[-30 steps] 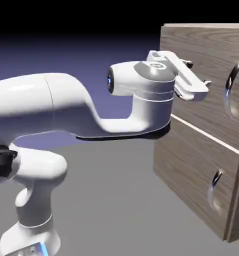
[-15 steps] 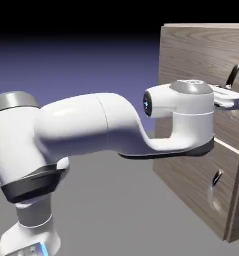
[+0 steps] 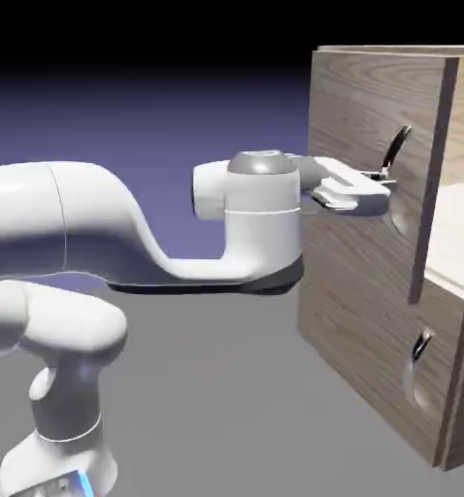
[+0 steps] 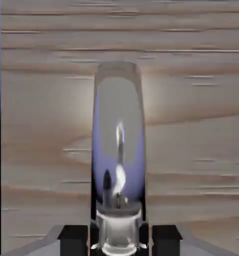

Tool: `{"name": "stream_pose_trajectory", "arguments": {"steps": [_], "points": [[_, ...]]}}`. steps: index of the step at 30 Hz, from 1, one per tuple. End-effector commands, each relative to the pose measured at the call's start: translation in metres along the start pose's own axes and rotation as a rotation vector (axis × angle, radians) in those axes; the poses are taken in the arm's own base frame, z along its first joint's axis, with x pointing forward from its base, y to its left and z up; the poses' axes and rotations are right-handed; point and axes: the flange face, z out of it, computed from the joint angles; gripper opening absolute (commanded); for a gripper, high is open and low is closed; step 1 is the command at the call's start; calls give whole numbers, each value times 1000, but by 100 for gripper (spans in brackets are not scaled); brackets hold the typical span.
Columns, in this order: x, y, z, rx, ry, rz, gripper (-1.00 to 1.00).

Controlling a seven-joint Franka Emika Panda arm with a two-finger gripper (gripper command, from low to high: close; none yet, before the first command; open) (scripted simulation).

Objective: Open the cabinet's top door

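Cabinet (image 3: 457, 379): boxy, light-brown wood grain, at the exterior view's right. Top door (image 3: 357, 102) is its upper panel and stands partly open: free edge, at the exterior view's right, swung out from the body; the side at the exterior view's left lies close in. Pale, fine-grained interior (image 3: 457, 228) shows through the gap.

Door is a flat slab, streaked grey-brown on the face, its free edge a darker, plain strip. Outer face points toward my arm (image 3: 71, 218) and the exterior view's lower left; the free edge runs close to upright, its top leaning to the exterior view's right.

Handle (image 3: 398, 149): curved, polished, mirror-like metal. Long axis near upright, upper end leaning to the exterior view's right. In the hand view it runs up the middle, rounded at the far end, crossing the roughly horizontal grain.

Gripper (image 3: 386, 181): narrow, closed on the handle, with dark, blocky fingertips (image 4: 166, 241) one to each side of the metal. It reaches in roughly level from the exterior view's left.

Lower door (image 3: 357, 330): same wood, set flush, with a curved, shiny lower handle (image 3: 421, 347). My arm is smooth, glossy white, rounded at the joints.
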Motion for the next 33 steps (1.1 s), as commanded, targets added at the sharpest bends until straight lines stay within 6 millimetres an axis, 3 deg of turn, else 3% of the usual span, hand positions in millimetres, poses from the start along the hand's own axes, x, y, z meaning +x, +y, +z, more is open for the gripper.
{"name": "stream_pose_trajectory", "arguments": {"steps": [1,17,33], "points": [[2,2,-10,13,-15,-2,-100],[49,49,-136,224,-227,-3,-100],[105,104,-220,395,-399,-2,-100]]}}
